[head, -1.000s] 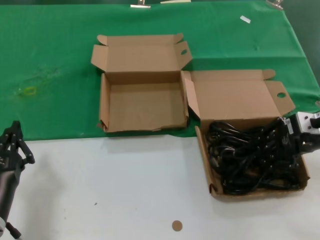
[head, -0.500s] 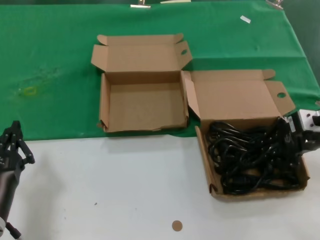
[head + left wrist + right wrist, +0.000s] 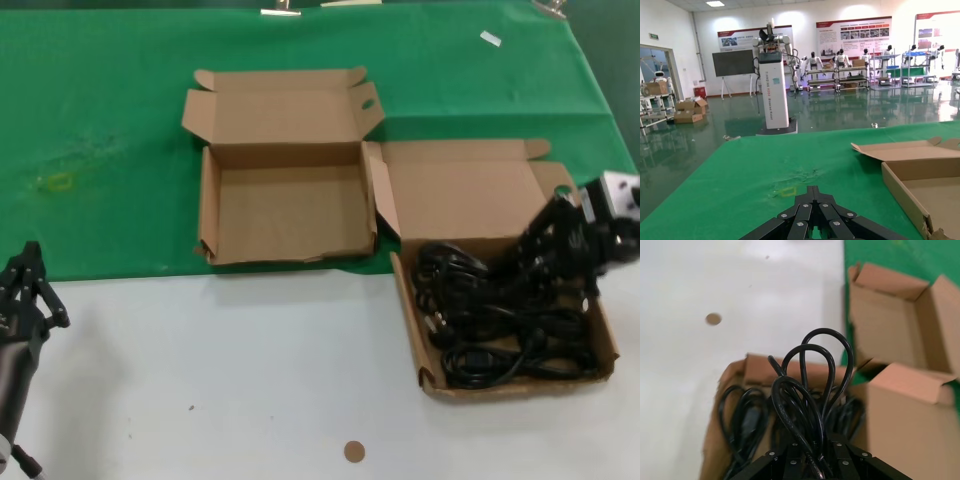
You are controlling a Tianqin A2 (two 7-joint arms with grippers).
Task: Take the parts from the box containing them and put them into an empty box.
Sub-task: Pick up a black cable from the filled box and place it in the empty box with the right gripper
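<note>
The right gripper (image 3: 572, 232) has its fingers closed on a looped cord bundle (image 3: 807, 390) above the full box (image 3: 600, 330), loops plain only from its wrist, while the left gripper (image 3: 25, 290) idles, fingers pressed together.

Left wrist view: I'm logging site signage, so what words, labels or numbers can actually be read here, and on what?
None can be read with confidence.
White pillar: a vertical line of lettering, too small to read.
Wall posters: headings and text, too blurred to read.
Green sign high on the side wall: too small to read.
Cardboard boxes, green cloth and power cords in the other views: no print visible.
</note>
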